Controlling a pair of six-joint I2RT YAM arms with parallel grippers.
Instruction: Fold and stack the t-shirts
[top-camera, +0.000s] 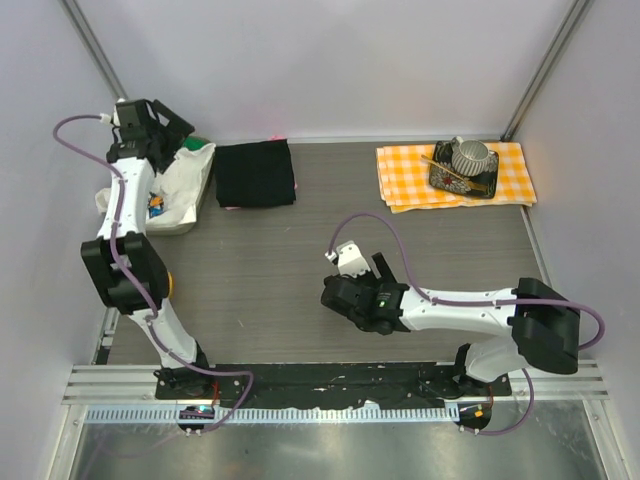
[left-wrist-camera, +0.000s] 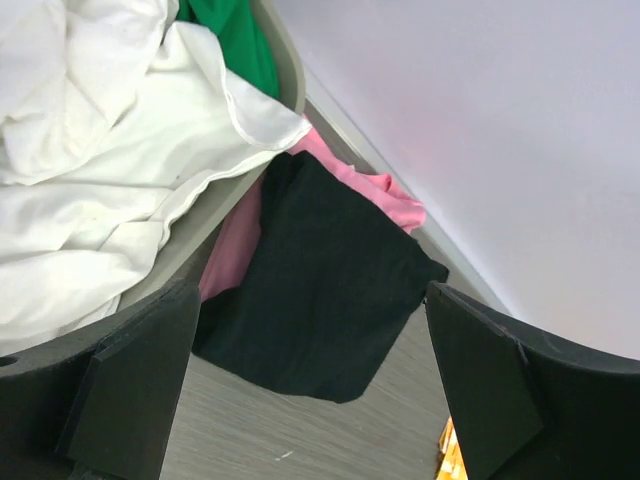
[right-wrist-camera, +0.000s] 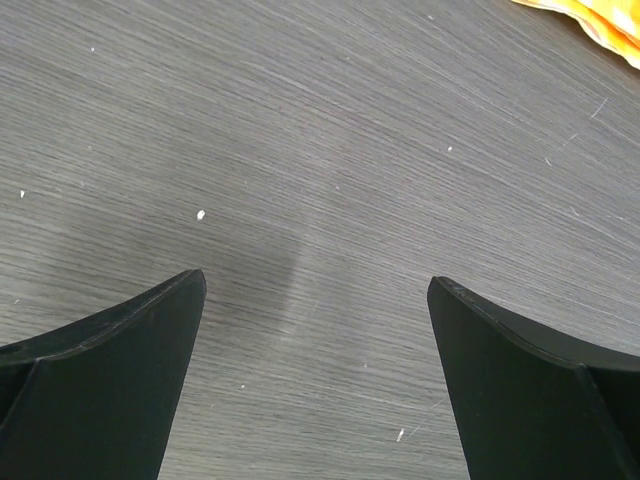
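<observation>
A folded black t-shirt (top-camera: 255, 173) lies at the back of the table on top of a pink t-shirt, whose edge (top-camera: 232, 207) peeks out at the front left. In the left wrist view the black t-shirt (left-wrist-camera: 330, 290) covers most of the pink t-shirt (left-wrist-camera: 378, 190). My left gripper (top-camera: 178, 128) is raised at the back left over a basket. It (left-wrist-camera: 310, 380) is open with nothing between its fingers. My right gripper (top-camera: 375, 270) hangs over bare table near the middle. Its jaws (right-wrist-camera: 315, 370) stand open and hold nothing.
A grey basket (left-wrist-camera: 215, 220) at the back left holds white cloth (left-wrist-camera: 90, 180) and green cloth (left-wrist-camera: 235, 40). At the back right an orange-and-white checked cloth (top-camera: 405, 180) bears a dark tray (top-camera: 487, 190) with a small pot. Walls enclose the back and both sides.
</observation>
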